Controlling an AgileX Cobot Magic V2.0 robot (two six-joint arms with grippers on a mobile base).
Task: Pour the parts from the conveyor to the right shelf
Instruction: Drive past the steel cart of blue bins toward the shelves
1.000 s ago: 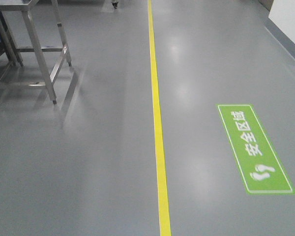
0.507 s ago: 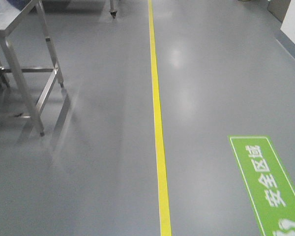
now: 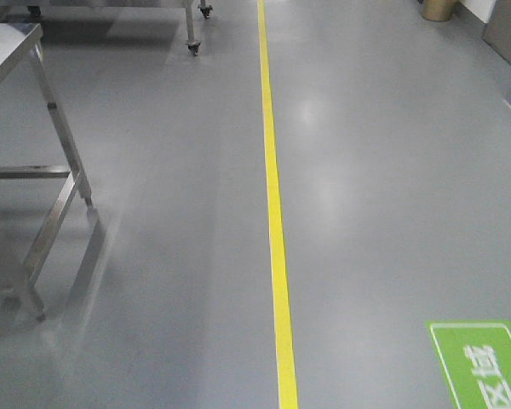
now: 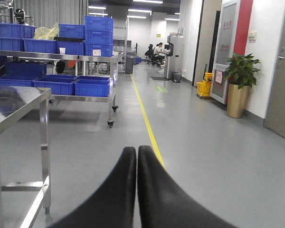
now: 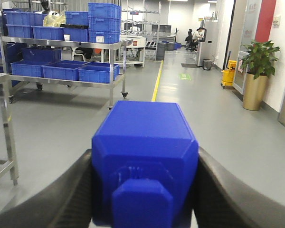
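Right wrist view: right fingers (image 5: 61,202) clamp the blue block (image 5: 145,142) by its flat sides; it looks rigid, light, slick plastic. Left fingers (image 4: 154,194) pressed together, empty.

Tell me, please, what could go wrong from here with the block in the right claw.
The block is held by the right claw at two sides only, so a jolt might shake it loose. The table stands close on the left, so the robot might clip one of its legs.
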